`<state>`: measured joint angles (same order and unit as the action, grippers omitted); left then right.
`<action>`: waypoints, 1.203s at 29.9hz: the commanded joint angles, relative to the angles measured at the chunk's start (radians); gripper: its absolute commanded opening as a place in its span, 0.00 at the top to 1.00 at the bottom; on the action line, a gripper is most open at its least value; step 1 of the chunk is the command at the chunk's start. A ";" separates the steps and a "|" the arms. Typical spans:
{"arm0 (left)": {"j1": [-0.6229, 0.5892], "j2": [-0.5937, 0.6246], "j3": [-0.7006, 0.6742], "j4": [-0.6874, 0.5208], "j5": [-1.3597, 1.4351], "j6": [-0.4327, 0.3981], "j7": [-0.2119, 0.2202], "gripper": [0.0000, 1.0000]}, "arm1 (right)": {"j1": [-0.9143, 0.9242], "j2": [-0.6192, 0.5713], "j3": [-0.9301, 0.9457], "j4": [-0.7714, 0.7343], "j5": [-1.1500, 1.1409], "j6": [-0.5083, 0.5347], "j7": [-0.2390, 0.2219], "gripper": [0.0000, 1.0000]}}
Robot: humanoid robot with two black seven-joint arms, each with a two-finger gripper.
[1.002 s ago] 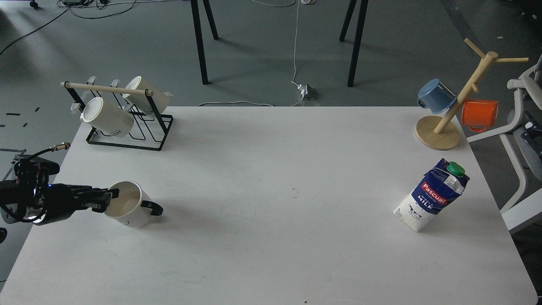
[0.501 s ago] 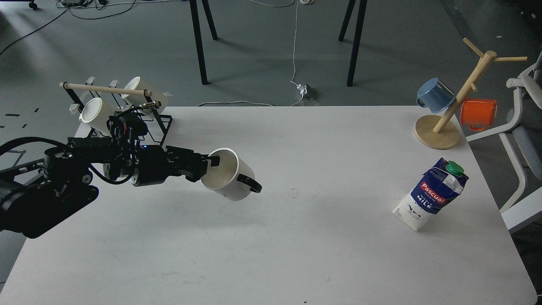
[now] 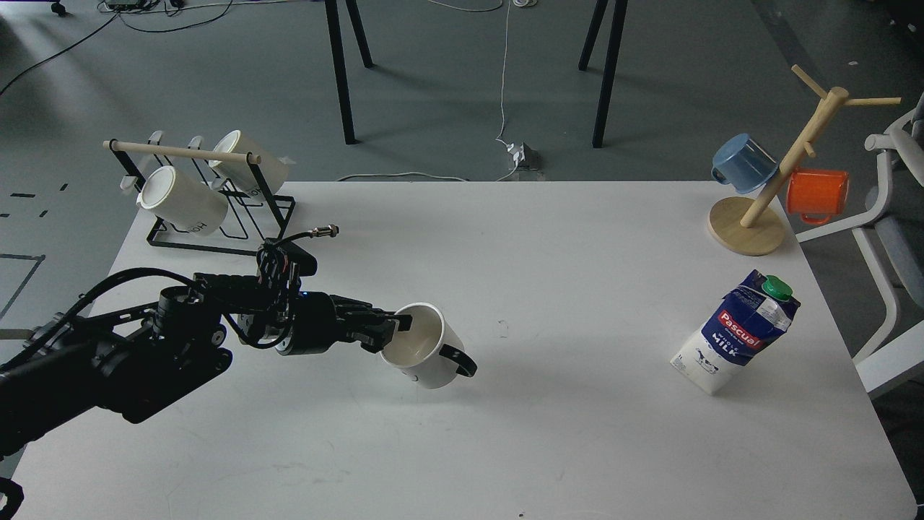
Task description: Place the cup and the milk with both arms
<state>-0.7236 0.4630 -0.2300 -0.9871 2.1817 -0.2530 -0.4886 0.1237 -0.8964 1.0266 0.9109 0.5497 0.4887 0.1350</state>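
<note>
My left gripper (image 3: 393, 328) is shut on the rim of a white cup (image 3: 427, 348) with a black handle. It holds the cup tilted, low over the white table (image 3: 505, 448), left of the middle. A blue and white milk carton (image 3: 736, 332) with a green cap stands upright on the right side of the table. My right arm and gripper are out of view.
A black wire rack (image 3: 216, 209) with two white mugs stands at the back left corner. A wooden mug tree (image 3: 765, 202) with a blue mug and an orange mug stands at the back right. A white chair (image 3: 895, 238) is beside the right edge.
My left gripper has carried the cup from the left edge of the table toward the middle, first up and away, then down and a little to the right. The milk carton has not moved.
</note>
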 commanded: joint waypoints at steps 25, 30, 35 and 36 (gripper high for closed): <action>-0.002 0.008 -0.078 -0.002 -0.296 -0.017 0.000 0.07 | -0.172 -0.064 0.001 0.069 0.052 0.000 -0.014 0.03; -0.005 0.055 -0.104 0.001 -0.528 -0.018 0.000 0.06 | -0.259 -0.141 -0.121 0.138 0.047 0.000 -0.086 0.02; 0.004 0.069 -0.107 -0.001 -0.616 -0.009 0.000 0.06 | -0.265 -0.122 -0.232 0.189 0.032 0.000 -0.179 0.02; 0.007 0.071 -0.106 0.001 -0.616 -0.008 0.000 0.06 | -0.257 -0.112 -0.247 0.206 0.032 0.000 -0.189 0.02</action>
<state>-0.7243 0.5276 -0.3373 -0.9869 1.5837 -0.2666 -0.4887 -0.1413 -1.0297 0.8301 1.0839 0.5868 0.4887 -0.0161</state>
